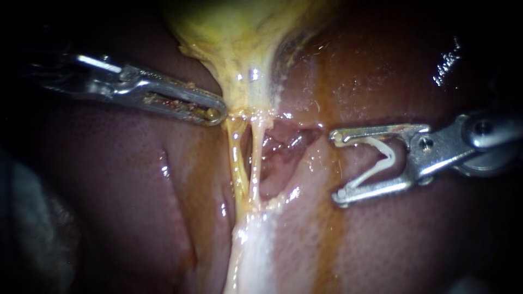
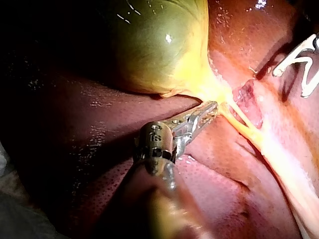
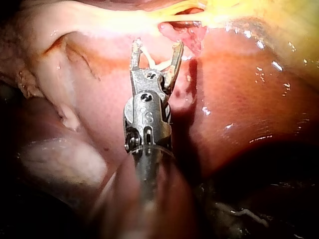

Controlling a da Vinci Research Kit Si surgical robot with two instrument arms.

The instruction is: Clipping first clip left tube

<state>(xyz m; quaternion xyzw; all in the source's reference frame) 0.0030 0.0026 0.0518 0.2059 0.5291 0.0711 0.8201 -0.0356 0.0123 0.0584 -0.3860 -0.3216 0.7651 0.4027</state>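
Observation:
The yellow gallbladder [image 1: 239, 38] narrows to a neck, and my left instrument [image 1: 217, 113] has its jaws shut on the neck's left side. Below the neck two thin yellow tubes run down side by side: the left tube [image 1: 235, 163] and the right tube [image 1: 255, 158]. Both are bare. My right instrument [image 1: 339, 166] lies to their right over the liver [image 1: 120, 179], clear of both tubes. Its jaws stand wide apart around a white V-shaped clip [image 1: 378, 158]. The right wrist view shows the clip [image 3: 154, 63] seated between the jaws of that instrument [image 3: 157, 50].
A raw red pocket [image 1: 283, 144] lies just right of the tubes. The tubes merge into a pale, glistening band [image 1: 250, 250] that runs down. In the left wrist view the gallbladder [image 2: 159, 45] bulges above my left instrument [image 2: 209, 109].

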